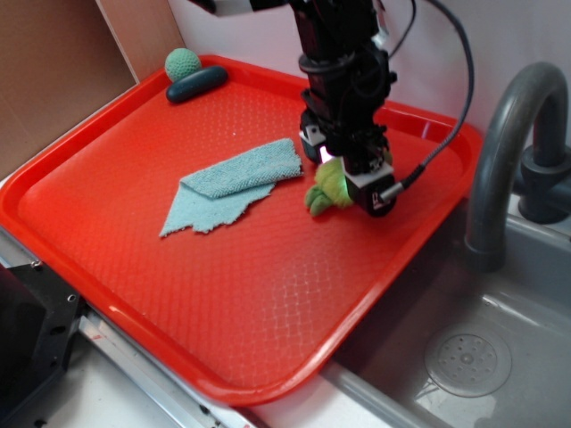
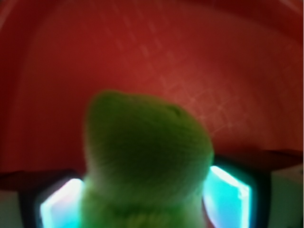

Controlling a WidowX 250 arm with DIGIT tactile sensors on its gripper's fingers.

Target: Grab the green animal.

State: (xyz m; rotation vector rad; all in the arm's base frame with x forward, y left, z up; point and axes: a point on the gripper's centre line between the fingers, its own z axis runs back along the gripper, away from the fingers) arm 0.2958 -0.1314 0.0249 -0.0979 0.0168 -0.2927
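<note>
The green animal [image 1: 326, 190], a small fuzzy yellow-green plush, lies on the red tray [image 1: 268, 303] right of the middle. My gripper [image 1: 352, 183] is down over it, with its fingers on either side of the toy. In the wrist view the green animal [image 2: 145, 161] fills the space between the two glowing cyan pads [image 2: 227, 192], and both pads stand at its sides. The jaws are still open around the toy. It looks to rest on or just above the tray.
A flat light-teal cloth [image 1: 236, 183] lies on the tray just left of the toy. A teal knitted ball [image 1: 182, 63] and a dark oblong object [image 1: 197, 84] sit at the tray's far left corner. A grey faucet [image 1: 508, 152] and sink [image 1: 464, 357] are to the right.
</note>
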